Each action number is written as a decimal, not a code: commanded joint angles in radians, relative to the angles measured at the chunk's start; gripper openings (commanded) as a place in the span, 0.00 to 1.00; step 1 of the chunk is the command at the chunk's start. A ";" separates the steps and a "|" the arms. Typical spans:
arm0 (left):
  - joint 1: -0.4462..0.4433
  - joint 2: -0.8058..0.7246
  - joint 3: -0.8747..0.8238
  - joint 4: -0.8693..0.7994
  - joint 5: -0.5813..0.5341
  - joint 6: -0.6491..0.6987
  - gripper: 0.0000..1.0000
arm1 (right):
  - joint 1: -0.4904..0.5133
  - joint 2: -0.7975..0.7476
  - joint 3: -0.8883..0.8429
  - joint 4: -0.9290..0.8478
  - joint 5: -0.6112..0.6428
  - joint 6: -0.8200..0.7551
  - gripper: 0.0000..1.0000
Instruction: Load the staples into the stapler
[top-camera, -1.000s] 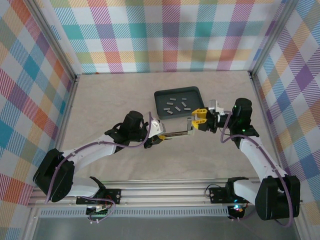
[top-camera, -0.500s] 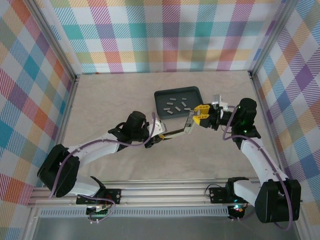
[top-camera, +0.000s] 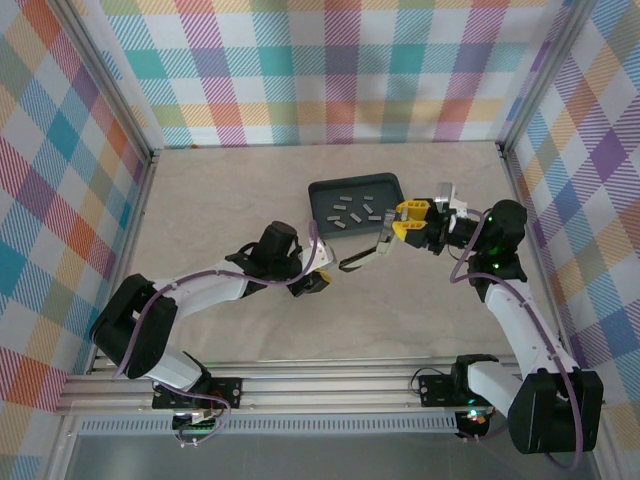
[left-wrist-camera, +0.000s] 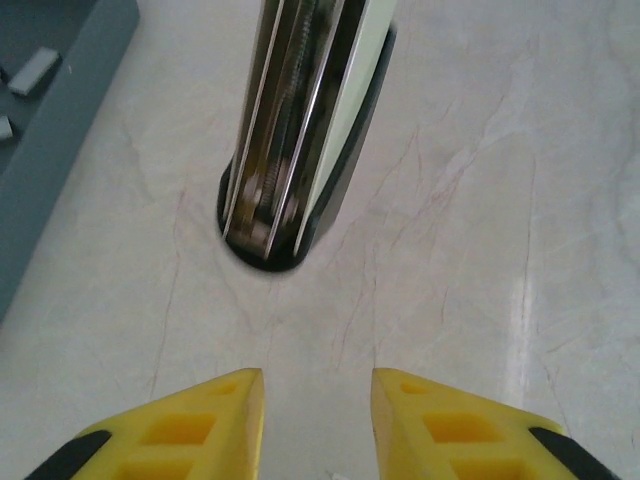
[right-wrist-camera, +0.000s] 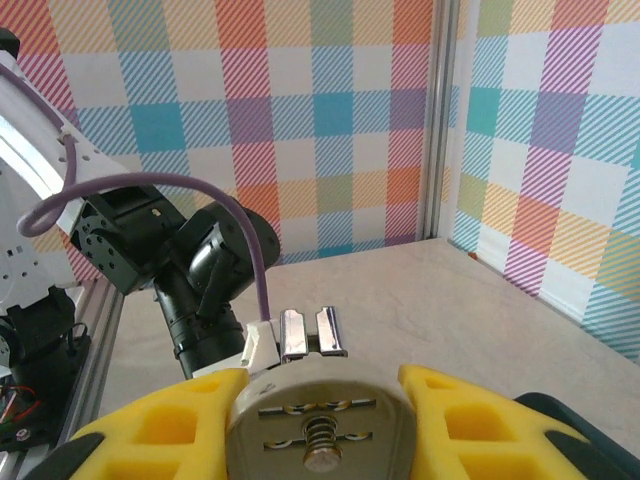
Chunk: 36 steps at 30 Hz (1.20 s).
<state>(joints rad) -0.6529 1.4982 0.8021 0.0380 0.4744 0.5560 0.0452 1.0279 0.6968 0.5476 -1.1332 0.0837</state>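
Observation:
The stapler (top-camera: 365, 252) hangs slanted, its low end (left-wrist-camera: 262, 245) above the table, its chrome staple channel (left-wrist-camera: 295, 110) facing me. My right gripper (top-camera: 410, 222) is shut on its raised end; in the right wrist view the grey end plate (right-wrist-camera: 320, 430) sits between the yellow fingers (right-wrist-camera: 170, 425). My left gripper (top-camera: 318, 278) is open just short of the low end, its fingertips (left-wrist-camera: 225, 395) apart over bare table. Several staples (top-camera: 350, 212) lie in the dark tray (top-camera: 320, 190); one strip (left-wrist-camera: 35, 70) shows at the top left of the left wrist view.
The tray's wall (left-wrist-camera: 60, 150) runs close to the left of the stapler's low end. Checked walls and metal posts (top-camera: 510, 160) enclose the table. The left arm's wrist and purple cable (right-wrist-camera: 200, 270) are just beyond the stapler.
My left gripper has opened and let go of the stapler's low end. My right gripper has moved right and up with the other end, tilting the stapler more steeply.

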 joint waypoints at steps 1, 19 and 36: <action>-0.003 -0.016 0.036 0.093 0.060 -0.039 0.38 | 0.001 -0.020 0.000 0.116 0.007 0.039 0.00; -0.041 0.133 0.253 0.266 0.328 -0.048 0.53 | 0.010 0.007 -0.007 0.231 -0.027 0.118 0.00; -0.065 0.224 0.356 0.119 0.352 0.048 0.37 | 0.016 0.030 -0.018 0.316 -0.008 0.160 0.00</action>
<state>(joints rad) -0.7116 1.7119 1.1316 0.2047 0.8181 0.5819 0.0536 1.0615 0.6819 0.7662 -1.1458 0.2264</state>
